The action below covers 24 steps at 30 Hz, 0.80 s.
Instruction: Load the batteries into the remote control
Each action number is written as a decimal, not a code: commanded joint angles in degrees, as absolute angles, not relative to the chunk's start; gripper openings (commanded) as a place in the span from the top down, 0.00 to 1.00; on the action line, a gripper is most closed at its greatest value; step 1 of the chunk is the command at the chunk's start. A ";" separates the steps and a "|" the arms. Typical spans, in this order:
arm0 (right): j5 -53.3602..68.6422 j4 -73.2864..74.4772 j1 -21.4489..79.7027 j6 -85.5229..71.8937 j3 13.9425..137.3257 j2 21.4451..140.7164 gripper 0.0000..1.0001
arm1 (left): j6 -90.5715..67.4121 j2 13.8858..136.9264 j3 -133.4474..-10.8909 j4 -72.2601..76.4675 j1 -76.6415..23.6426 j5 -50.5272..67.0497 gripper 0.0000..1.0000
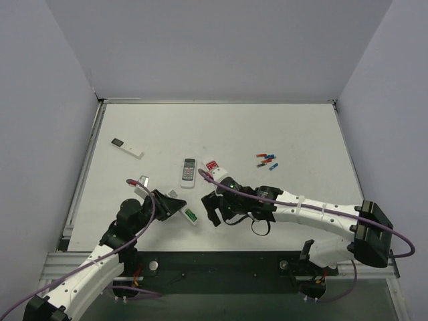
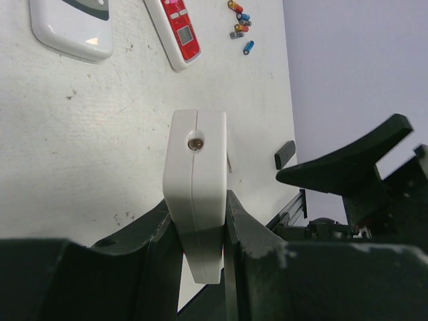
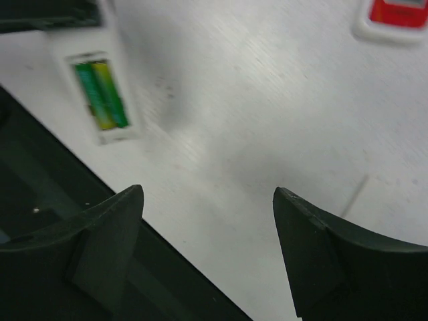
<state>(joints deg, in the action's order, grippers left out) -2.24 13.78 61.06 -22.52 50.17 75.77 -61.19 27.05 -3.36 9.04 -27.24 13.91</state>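
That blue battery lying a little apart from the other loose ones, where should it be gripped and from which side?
Take the blue battery across the middle of its barrel, coming straight down from above. It lies flat on the table, so its long rounded sides are the ones to pinch. The gap to the other loose batteries probably leaves room on each side.

Left arm (image 1: 83,271) & right arm (image 1: 314,212): white shells, black joints, purple cables (image 1: 404,239); jaws matte black.

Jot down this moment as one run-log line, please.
left tool: shut on remote control | right tool: open, empty | two green batteries: in remote's open compartment | spare batteries: loose on table
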 commanded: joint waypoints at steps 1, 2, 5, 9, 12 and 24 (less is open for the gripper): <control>3.41 1.33 65.30 -18.55 55.10 79.08 0.25 | -64.51 27.25 -3.08 16.00 -26.89 13.97 1.00; 3.78 0.88 65.56 -18.28 56.85 80.06 0.23 | -64.77 27.25 -3.08 16.00 -26.89 13.97 1.00; 4.48 0.70 66.36 -17.31 60.45 84.89 0.22 | -65.65 26.98 -2.64 16.96 -26.98 13.97 1.00; 4.83 0.44 66.53 -16.44 62.66 89.46 0.22 | -66.36 26.19 -2.37 17.31 -26.98 14.06 1.00; 6.32 1.58 66.71 -15.91 64.33 92.10 0.25 | -66.71 25.67 -2.29 17.31 -26.98 13.98 1.00; 6.68 6.76 66.97 -9.95 61.09 89.31 1.00 | -65.48 25.67 -2.98 13.91 -26.89 13.10 0.74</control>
<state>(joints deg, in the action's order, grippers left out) 6.85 3.20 67.00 -14.11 62.24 93.27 -66.92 26.15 -2.28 13.45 -27.27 13.96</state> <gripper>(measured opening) 0.338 0.337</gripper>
